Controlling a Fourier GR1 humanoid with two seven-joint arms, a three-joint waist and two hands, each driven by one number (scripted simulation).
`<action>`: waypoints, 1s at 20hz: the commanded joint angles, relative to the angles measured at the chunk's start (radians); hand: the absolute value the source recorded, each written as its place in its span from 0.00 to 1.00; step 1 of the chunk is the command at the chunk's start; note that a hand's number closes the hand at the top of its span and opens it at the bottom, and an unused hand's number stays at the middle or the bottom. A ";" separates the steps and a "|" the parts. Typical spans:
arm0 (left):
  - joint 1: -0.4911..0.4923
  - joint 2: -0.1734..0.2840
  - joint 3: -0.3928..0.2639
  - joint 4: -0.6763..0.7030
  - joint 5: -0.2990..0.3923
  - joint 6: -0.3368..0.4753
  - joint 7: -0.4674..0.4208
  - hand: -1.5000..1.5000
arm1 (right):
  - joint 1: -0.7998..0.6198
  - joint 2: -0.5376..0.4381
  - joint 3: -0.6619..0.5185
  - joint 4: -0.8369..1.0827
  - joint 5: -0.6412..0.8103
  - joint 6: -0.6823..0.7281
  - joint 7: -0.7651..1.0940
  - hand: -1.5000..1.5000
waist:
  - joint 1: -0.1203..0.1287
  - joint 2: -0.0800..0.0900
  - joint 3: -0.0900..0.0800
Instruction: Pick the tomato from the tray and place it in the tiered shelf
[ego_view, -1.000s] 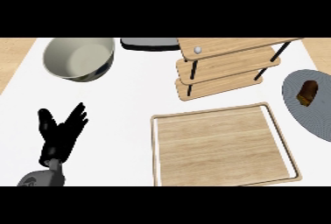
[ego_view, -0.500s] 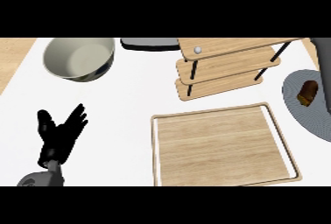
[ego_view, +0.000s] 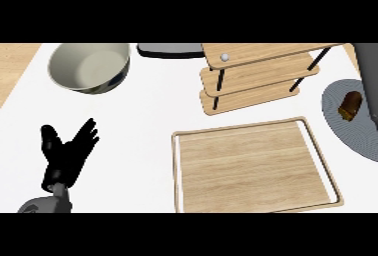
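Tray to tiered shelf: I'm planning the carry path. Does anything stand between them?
Nothing visible does: only bare counter separates the tray from the tiered shelf just behind it. The bowl sits far left, the plate off to the right. No tomato shows on the tray.

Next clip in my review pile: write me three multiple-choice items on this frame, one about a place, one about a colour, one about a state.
1. Where is the tiered shelf relative to the wooden tray?
A. beyond it
B. left of it
C. on it

2. What colour is the plate at the right edge?
A. red
B. grey
C. yellow

3. How is the left hand?
A. curled round a tomato
B. pressing on the bowl
C. open, holding nothing

Answers: 1 A, the shelf stands farther up the counter than the tray. 2 B, its surface is grey under a brown item. 3 C, its fingers are spread over bare counter.
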 joint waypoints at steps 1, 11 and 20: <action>0.043 -0.019 -0.011 -0.080 0.007 0.015 0.034 0.50 | 0.067 -0.034 0.056 -0.018 0.051 0.017 -0.073 1.00 | -0.002 -0.004 0.000; 0.019 -0.002 0.005 -0.019 0.012 -0.010 0.025 0.50 | -0.017 0.052 -0.224 0.040 -0.192 -0.109 0.075 0.00 | -0.004 -0.004 0.001; 0.017 -0.015 0.001 -0.021 -0.007 0.006 -0.011 0.50 | -0.113 -0.009 -0.386 0.071 -0.348 -0.156 0.199 0.00 | -0.001 -0.002 0.000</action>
